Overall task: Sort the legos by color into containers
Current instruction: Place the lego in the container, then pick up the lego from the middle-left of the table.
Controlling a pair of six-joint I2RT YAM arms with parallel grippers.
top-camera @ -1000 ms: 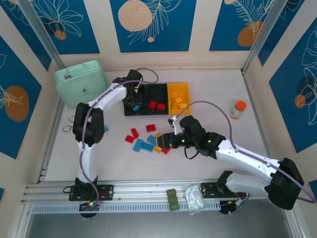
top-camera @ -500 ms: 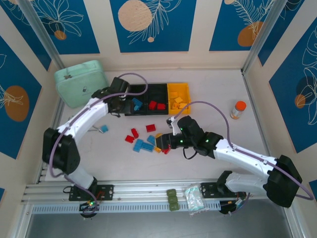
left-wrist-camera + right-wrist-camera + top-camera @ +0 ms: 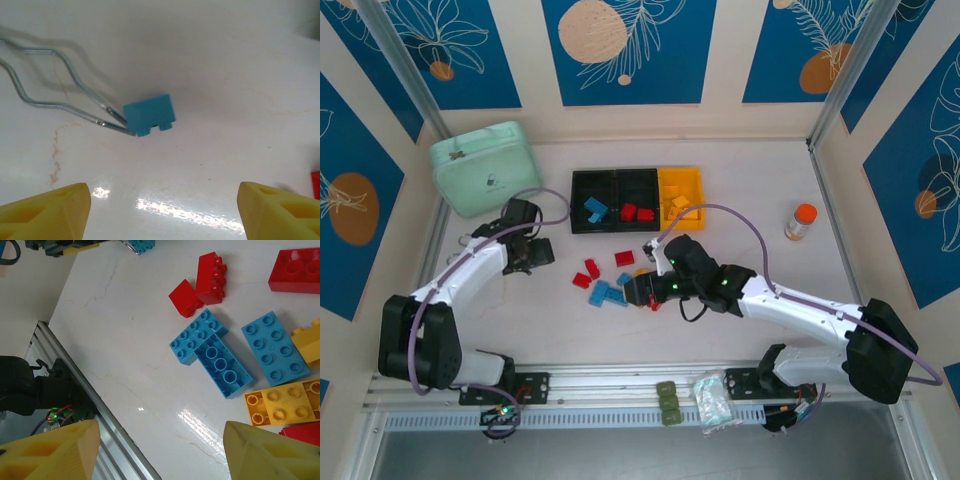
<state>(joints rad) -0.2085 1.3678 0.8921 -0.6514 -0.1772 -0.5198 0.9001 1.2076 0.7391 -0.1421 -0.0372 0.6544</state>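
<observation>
Three joined bins stand at the back: a left black bin (image 3: 578, 200) holding blue bricks, a middle black bin (image 3: 655, 190) holding red ones, and a yellow-orange bin (image 3: 695, 181) holding yellow ones. My left gripper (image 3: 527, 253) (image 3: 162, 200) hangs open over the table, with a lone light blue lego (image 3: 149, 115) just ahead of its fingers. My right gripper (image 3: 636, 291) (image 3: 160, 440) stands open at the near edge of the loose pile: red legos (image 3: 212, 271) (image 3: 590, 268), joined blue legos (image 3: 222, 367), a blue plate (image 3: 272, 347) and a yellow-orange plate (image 3: 280, 402).
A mint-green case (image 3: 485, 165) sits at the back left. An orange-capped bottle (image 3: 800, 220) stands to the right. A bent wire clip (image 3: 50, 90) touches the lone blue lego. The aluminium rail (image 3: 620, 385) runs along the front edge.
My left arm has swung away from the bins, to the front and left, down over the lone blue lego. My right gripper has crept slightly left over the pile.
</observation>
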